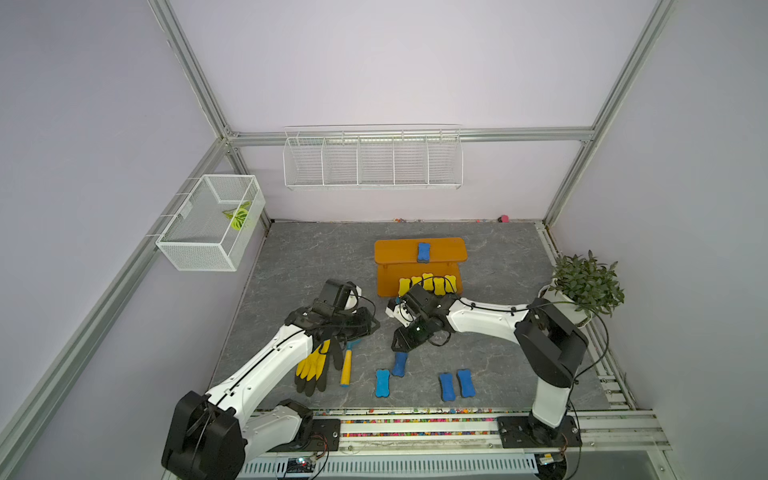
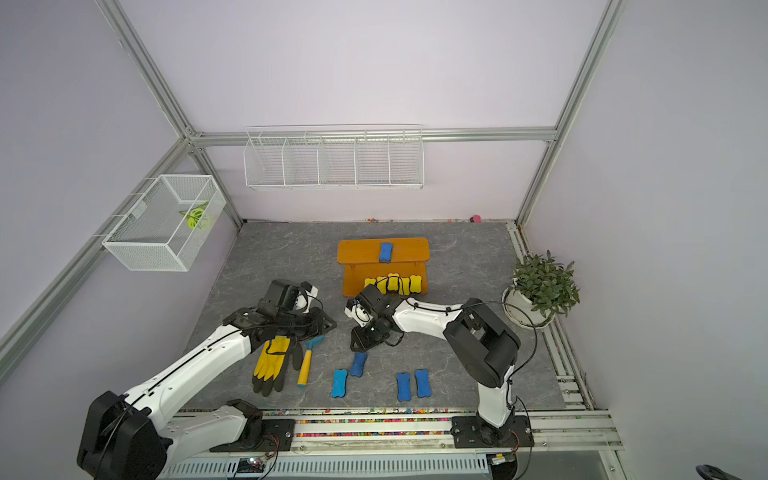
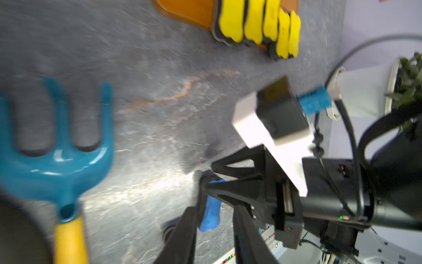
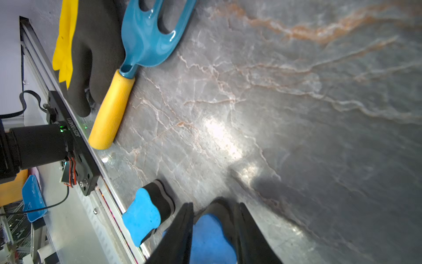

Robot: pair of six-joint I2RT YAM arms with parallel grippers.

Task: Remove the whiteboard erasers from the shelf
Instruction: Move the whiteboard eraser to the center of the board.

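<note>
Bright, even, diffuse overhead light in both top views, with only faint soft shadows on the counter (image 1: 291, 257) under each arm and a wide-angle splay of the frame rails (image 1: 190, 70) toward the edges. Heavily motion-smeared in the left wrist view, worst on the blue rake head (image 3: 57, 169) off to the side of the left hand (image 3: 215, 210) and on the yellow erasers (image 3: 230, 20) far ahead of it, with white glare on the counter just ahead. Sharper in the right wrist view, with glare ahead of the right hand (image 4: 214, 205), a dark shadow beside it, and its fingers (image 4: 180, 233) and the blue eraser (image 4: 210, 237) between them out of focus.
</note>
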